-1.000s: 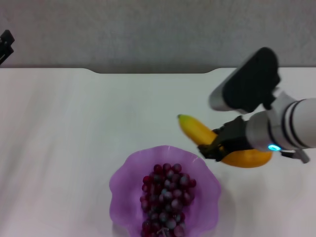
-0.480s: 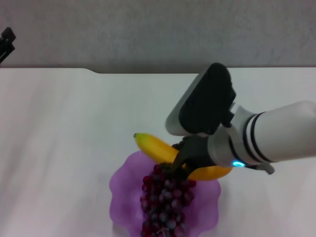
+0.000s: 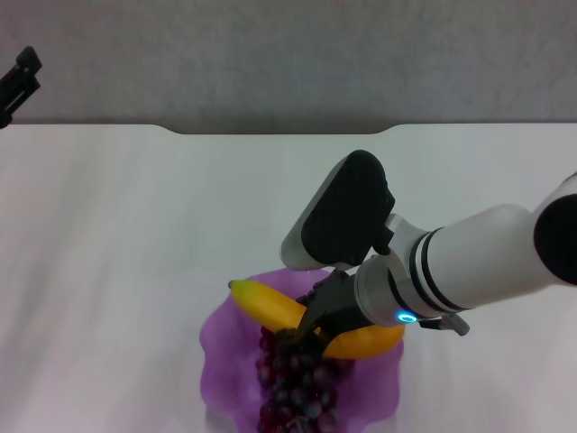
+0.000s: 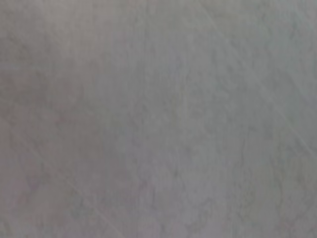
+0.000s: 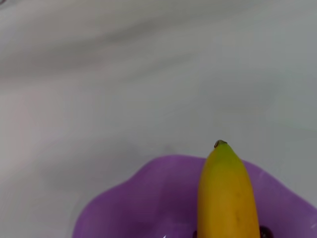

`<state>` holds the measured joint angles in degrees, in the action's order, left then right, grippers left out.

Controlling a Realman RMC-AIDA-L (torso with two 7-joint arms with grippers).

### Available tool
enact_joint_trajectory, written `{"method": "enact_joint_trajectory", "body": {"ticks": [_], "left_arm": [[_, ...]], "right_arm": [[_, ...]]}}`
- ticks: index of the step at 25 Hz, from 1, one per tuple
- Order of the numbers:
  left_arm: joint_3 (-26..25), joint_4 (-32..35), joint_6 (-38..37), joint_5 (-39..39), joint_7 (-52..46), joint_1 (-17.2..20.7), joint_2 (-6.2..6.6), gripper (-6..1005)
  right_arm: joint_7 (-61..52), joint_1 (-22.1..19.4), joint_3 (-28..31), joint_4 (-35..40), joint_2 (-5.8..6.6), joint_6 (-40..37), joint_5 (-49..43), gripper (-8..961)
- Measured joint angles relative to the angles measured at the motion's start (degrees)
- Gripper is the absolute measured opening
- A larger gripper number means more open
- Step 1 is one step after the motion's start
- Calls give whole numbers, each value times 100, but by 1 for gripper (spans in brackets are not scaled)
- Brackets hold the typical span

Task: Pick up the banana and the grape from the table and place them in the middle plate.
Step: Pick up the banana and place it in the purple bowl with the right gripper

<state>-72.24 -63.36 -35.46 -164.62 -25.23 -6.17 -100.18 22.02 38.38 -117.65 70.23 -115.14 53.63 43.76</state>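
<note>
My right claw (image 3: pixel 311 323) is closed around the middle of the curved yellow plastic banana (image 3: pixel 266 305) and holds it over the translucent purple plate with the wavy rim (image 3: pixel 216 338). The banana lies across the far part of the plate, just above the bunch of small dark red grapes (image 3: pixel 297 388) that rests inside it. The plate stands on the white bench (image 3: pixel 135 234). My left claw (image 3: pixel 18 81) is at the far left edge; I cannot tell its opening.
</note>
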Motion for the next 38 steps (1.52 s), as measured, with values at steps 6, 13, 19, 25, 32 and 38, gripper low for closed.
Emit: {"method": "enact_joint_trajectory", "body": {"ticks": [6,13,19,25,32,38], "left_arm": [[44,-3,31,0,10,-63,0,818],[52,-9,71,0,10,-78,0,818],[59,-10,83,0,18,-78,0,818],[62,-9,84,0,68,-67,0,818],[61,-56,84,0,84,-62,0,818],[61,-69,83,0,101,-64,0,818]], "right_arm": [[115,260,-74,-623,3,-219,318,547],[247,349,-82,-795,0,-283,564,553],[222,404,-63,-878,0,-333,590,558],[219,381,-21,-887,5,-496,753,564],[234,390,21,-928,9,-521,792,570],[228,382,27,-873,9,-532,800,633]]}}
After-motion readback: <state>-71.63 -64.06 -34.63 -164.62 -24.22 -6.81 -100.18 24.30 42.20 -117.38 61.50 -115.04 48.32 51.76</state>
